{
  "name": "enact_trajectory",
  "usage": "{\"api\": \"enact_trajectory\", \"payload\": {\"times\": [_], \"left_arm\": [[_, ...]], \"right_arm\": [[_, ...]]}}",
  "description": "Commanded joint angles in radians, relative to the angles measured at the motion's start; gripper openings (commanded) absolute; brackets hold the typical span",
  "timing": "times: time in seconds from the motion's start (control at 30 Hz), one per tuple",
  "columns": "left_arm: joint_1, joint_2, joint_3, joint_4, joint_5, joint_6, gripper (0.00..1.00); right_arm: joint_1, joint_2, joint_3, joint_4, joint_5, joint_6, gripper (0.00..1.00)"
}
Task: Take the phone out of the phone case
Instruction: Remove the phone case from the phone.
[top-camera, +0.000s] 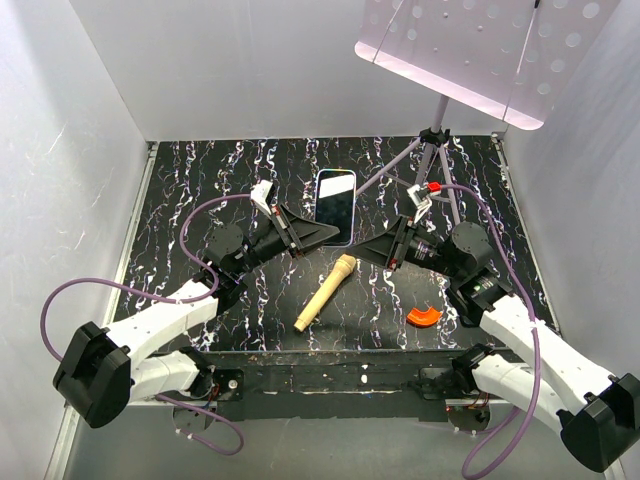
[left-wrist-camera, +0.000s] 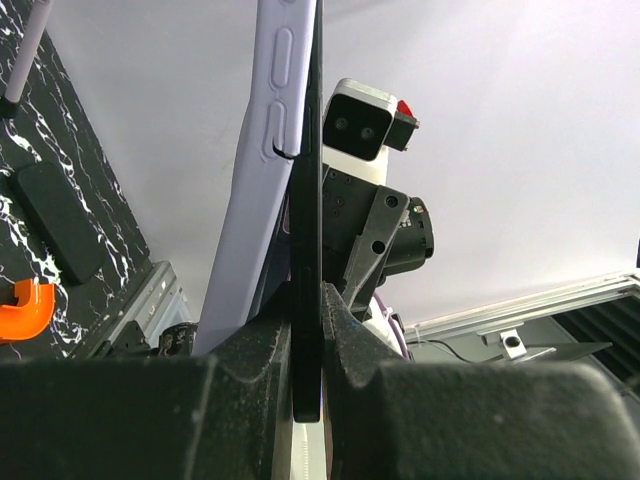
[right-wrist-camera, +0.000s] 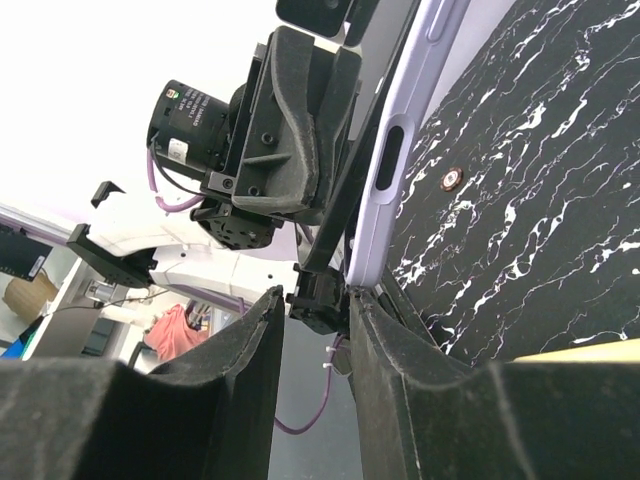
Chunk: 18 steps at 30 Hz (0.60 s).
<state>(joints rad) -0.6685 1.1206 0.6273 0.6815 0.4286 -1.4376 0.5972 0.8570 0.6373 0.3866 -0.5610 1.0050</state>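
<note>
The phone (top-camera: 335, 205) is held off the table (top-camera: 200, 190), near the middle and toward the far side, its glossy screen facing up at the top camera and its lower end between the two arms' tips. The left gripper (left-wrist-camera: 308, 315) is clamped on the phone: in the left wrist view its two pads press both faces of the thin black slab, seen edge-on. Next to it the case (left-wrist-camera: 262, 200) stands away from the phone, its lavender side wall with the button slots leaning off to the left, so a gap opens between shell and slab lower down, while higher up the two come close together. The right gripper (right-wrist-camera: 315, 310) reaches in from the other side at the phone's lower right corner. In the right wrist view its jaws stand a little apart, with the case's lower end against one finger and a dark part beside it in the gap; whether they pinch the case I cannot tell. On the table near the arms lie a pale wooden stick (top-camera: 325, 292), slanted, and right of it an orange curved piece (top-camera: 423, 317). A dull black rectangle (left-wrist-camera: 55, 220) lies flat on the table in the left wrist view. A tripod (top-camera: 435, 150) stands at the far right.
</note>
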Motion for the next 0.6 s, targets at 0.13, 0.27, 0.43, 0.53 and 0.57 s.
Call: {"api": "enact_trajectory", "payload": {"times": [0.13,0.27,0.43,0.53,0.57], "left_arm": [[0.003,-0.033,0.035,0.081,0.013,-0.004,0.0],[0.001,-0.038,0.034,0.079,0.016,-0.006,0.0],[0.001,-0.035,0.023,0.101,0.022,-0.027,0.0],[0.0,-0.031,0.022,0.116,0.032,-0.037,0.0],[-0.002,-0.031,0.022,0.121,0.036,-0.038,0.0]], "right_arm": [[0.006,-0.004,0.002,-0.005,0.049,-0.026,0.38],[0.006,0.01,0.009,-0.009,0.056,-0.025,0.38],[0.006,0.025,0.021,-0.002,0.07,-0.019,0.37],[0.007,0.03,0.021,0.015,0.093,-0.005,0.36],[0.007,0.036,0.025,0.018,0.098,-0.003,0.35]]}}
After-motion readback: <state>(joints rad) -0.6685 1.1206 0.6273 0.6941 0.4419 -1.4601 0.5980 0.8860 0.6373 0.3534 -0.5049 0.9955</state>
